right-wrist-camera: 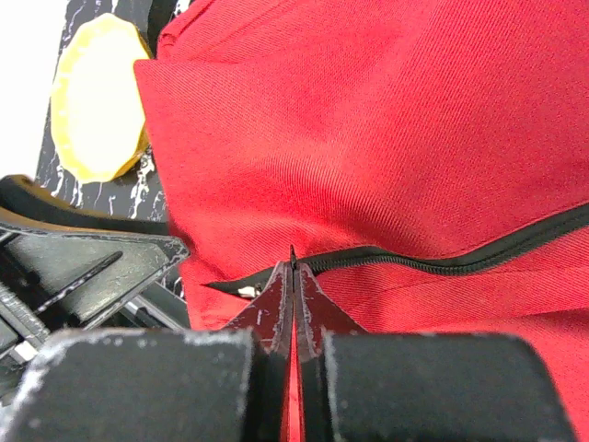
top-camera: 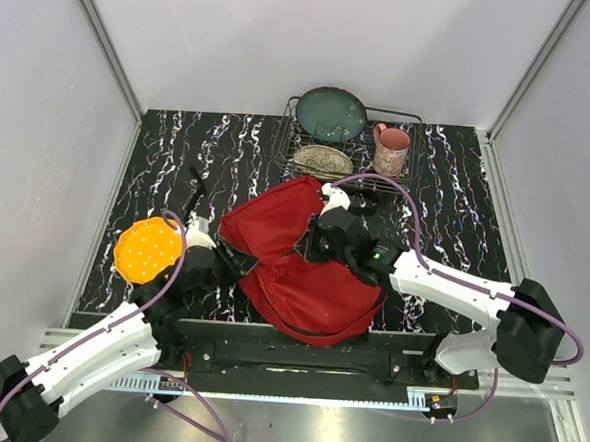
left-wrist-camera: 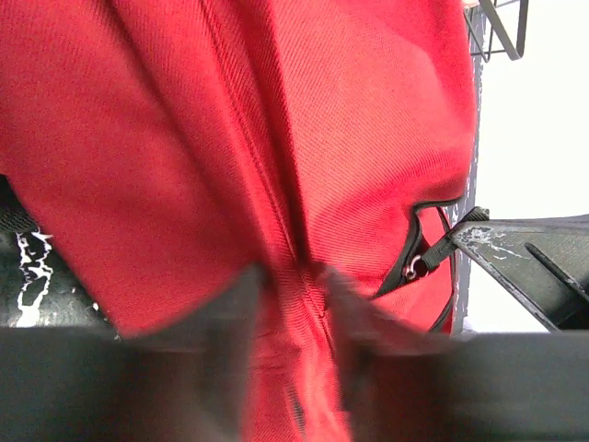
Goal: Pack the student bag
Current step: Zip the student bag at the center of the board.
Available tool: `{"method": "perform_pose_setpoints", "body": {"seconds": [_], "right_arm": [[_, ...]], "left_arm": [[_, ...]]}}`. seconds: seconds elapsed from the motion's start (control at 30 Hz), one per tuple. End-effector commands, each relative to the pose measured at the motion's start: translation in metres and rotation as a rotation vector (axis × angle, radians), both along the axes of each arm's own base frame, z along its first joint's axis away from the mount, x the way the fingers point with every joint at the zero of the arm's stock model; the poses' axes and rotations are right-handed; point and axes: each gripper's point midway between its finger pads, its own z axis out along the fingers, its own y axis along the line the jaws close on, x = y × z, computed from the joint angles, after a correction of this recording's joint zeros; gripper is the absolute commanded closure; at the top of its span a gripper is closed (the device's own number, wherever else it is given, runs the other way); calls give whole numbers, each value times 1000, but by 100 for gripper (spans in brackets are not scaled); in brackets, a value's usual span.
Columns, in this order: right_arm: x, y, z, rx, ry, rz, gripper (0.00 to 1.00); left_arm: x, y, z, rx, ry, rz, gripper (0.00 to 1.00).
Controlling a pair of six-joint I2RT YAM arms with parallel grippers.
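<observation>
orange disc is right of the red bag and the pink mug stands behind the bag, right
Not quite: the top external view shows the orange disc left of the red bag, not right. The pink mug does stand behind the bag.

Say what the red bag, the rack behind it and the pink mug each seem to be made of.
The student bag: woven fabric with a matte finish; a diagonal weave shows, and it sags in soft folds. The rack: probably thin metal wire, dark, with open gaps between the rods. The pink mug: likely glazed ceramic, judging by its thick wall, though it is too small to be sure.
</observation>
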Motion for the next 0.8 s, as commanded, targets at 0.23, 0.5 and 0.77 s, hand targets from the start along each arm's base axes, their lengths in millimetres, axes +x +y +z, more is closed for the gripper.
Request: {"method": "perform_pose_setpoints", "body": {"seconds": [0.23,0.5,0.77], "right_arm": [[1,7,14,82,-19,43,100],[1,5,15,77,-23,38,100],[8,-8,17,30,-61,-5,100]], "left_arm": [[-1,-36,48,-194,-139,-165,18],[-14,-61,26,-253,-31,-269,20],[-7,-53,11,-205,-9,-208,100]]}}
